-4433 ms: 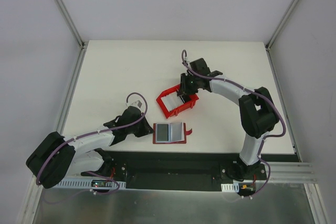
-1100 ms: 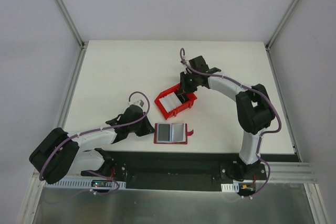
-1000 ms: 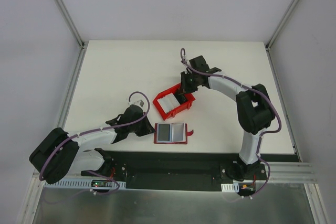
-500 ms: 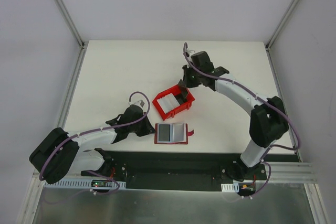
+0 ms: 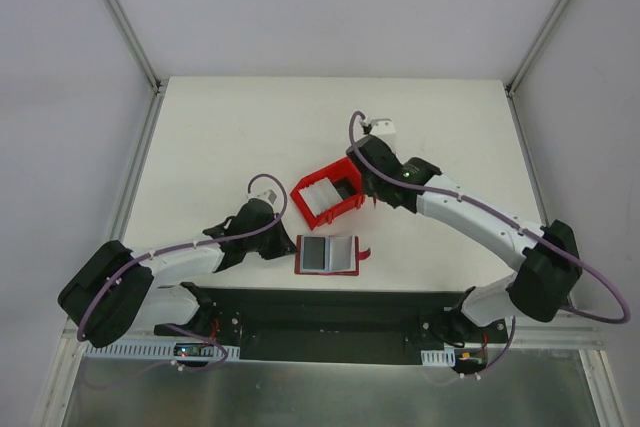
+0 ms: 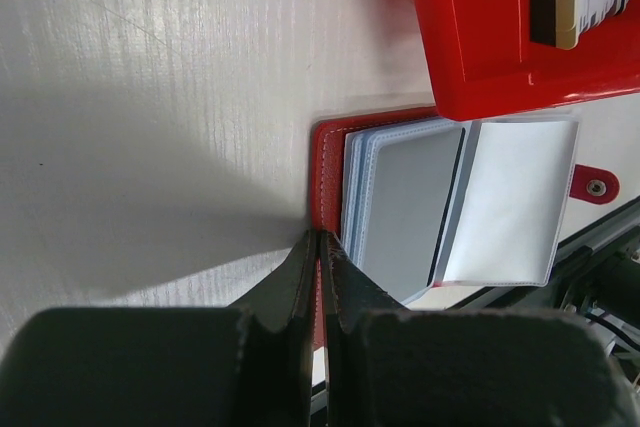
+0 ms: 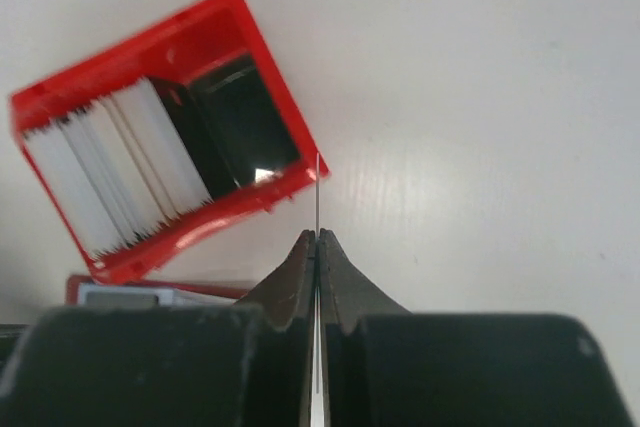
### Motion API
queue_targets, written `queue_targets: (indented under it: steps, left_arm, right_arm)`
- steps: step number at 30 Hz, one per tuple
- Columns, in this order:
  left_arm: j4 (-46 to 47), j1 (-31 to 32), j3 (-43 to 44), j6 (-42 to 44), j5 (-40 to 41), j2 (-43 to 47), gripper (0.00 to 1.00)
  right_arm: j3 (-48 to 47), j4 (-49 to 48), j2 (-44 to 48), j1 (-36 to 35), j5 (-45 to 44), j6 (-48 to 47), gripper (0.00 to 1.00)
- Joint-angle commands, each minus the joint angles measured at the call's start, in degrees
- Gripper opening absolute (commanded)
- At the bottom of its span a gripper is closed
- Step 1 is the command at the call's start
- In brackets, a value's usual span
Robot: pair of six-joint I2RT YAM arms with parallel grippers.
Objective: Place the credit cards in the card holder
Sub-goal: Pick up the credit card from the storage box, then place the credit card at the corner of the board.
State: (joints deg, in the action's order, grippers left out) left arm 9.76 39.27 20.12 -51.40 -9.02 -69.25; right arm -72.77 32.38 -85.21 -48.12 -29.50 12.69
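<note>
1 card (image 7: 317, 182) in closed R gripper (image 7: 317, 238)

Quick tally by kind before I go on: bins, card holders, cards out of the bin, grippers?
red bin: 1
card holder: 1
card out of the bin: 1, held edge-on
grippers: 2, left gripper shut on the card holder's edge, right gripper shut on the card
Total: 5

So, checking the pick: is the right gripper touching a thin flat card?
Touching. The right wrist view shows the thin flat card, edge-on, pinched in the shut right gripper.
</note>
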Motion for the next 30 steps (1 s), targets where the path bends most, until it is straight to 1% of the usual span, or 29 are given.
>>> queue_targets:
  steps: [1, 7, 13, 15, 16, 17, 19, 24, 27, 30]
  left_arm:
    - [0.5, -0.2, 1.9, 1.4, -1.7, -1.0, 0.0]
    - [0.4, -0.2, 2.6, 1.6, -2.4, -2.3, 0.0]
    - [0.4, -0.2, 2.7, 1.6, -2.9, -2.6, 0.0]
    - [0.4, -0.2, 2.7, 1.6, -3.1, -2.7, 0.0]
    - [0.4, -0.2, 2.8, 1.6, -3.0, -2.9, 0.0]
    - [0.3, -0.2, 3.0, 1.6, -3.1, -3.0, 0.0]
    - [0.4, -0.2, 3.2, 1.7, -3.3, -3.3, 0.0]
    - [0.4, -0.2, 3.4, 1.6, -3.7, -3.5, 0.0]
    - [0.4, -0.2, 3.5, 1.8, -3.7, -3.7, 0.0]
    - [0.4, -0.2, 3.3, 1.8, -3.8, -3.7, 0.0]
  right_arm:
    - [6.3, 6.3, 7.4, -1.4, -6.6, 10.5, 0.0]
    - [13.9, 5.7, 10.9, -2.6, -4.9, 15.5, 0.0]
    - [22.4, -2.1, 10.3, -2.6, 0.8, 17.4, 0.01]
    - [23.8, -4.0, 9.5, -2.6, 2.0, 17.4, 0.03]
    - [24.6, -4.9, 9.1, -2.5, 2.6, 17.4, 0.07]
    - [24.9, -5.5, 8.5, -2.5, 3.1, 17.1, 0.1]
    - [25.7, -6.4, 7.6, -2.5, 3.8, 16.8, 0.11]
    - [26.1, -7.3, 5.8, -2.2, 5.1, 16.3, 0.2]
    - [25.8, -7.0, 5.2, -2.0, 5.1, 16.2, 0.19]
    - [25.4, -6.9, 4.5, -1.7, 5.4, 15.8, 0.15]
